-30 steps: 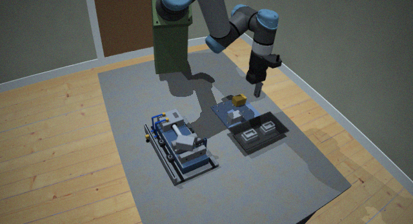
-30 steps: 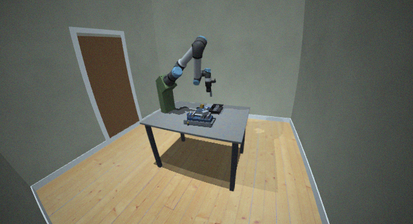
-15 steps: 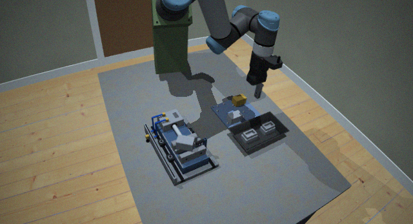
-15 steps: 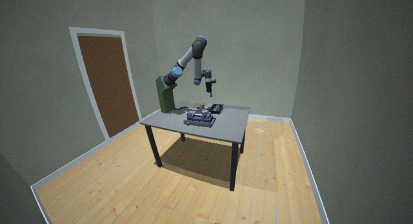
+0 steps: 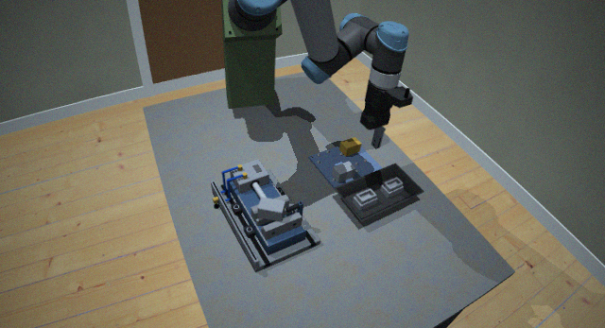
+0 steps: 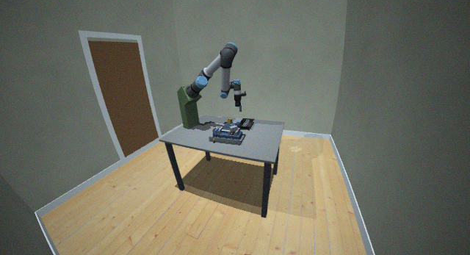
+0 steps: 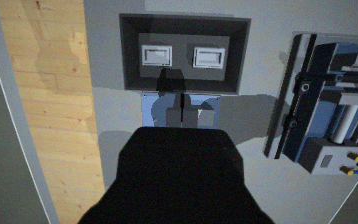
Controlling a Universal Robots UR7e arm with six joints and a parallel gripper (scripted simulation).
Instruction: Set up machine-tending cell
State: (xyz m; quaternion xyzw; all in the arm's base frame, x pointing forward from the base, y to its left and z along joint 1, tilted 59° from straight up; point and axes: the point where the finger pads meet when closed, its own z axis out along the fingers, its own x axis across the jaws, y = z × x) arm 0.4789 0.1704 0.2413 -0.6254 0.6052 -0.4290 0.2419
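From the top view I see my gripper [image 5: 377, 140] hanging in the air with its fingers pressed fully together and nothing between them. Just below and to the left of the fingertips the brass blank [image 5: 351, 146] sits at the far corner of the blue infeed plate [image 5: 322, 160]. An aluminium blank [image 5: 344, 171] rests on the same plate, farther from the fingers. Beyond it, nearer the camera, the dark outfeed tray [image 5: 409, 181] holds two finished parts [image 5: 365, 198] side by side, pockets up. Well off to the left of the fingers stands the vise [image 5: 263, 207], with another aluminium blank [image 5: 269, 208] lying skewed across its opening, not square to it.

In the exterior view the gripper [image 6: 240, 109] hovers above the far side of the table [image 6: 257, 148], clear of everything on it; the vise [image 6: 228, 134] is small here and I can't make out detail in it.

Through the wrist view the closed fingers point down over the infeed plate [image 7: 150, 107]. Straight ahead of the fingertips is the outfeed tray [image 7: 130, 55] with the two finished parts [image 7: 156, 55] flat on its floor. A grey block just right of the fingers is probably the aluminium blank [image 7: 206, 117]. The vise [image 7: 330, 100] sits far to the right of the fingers
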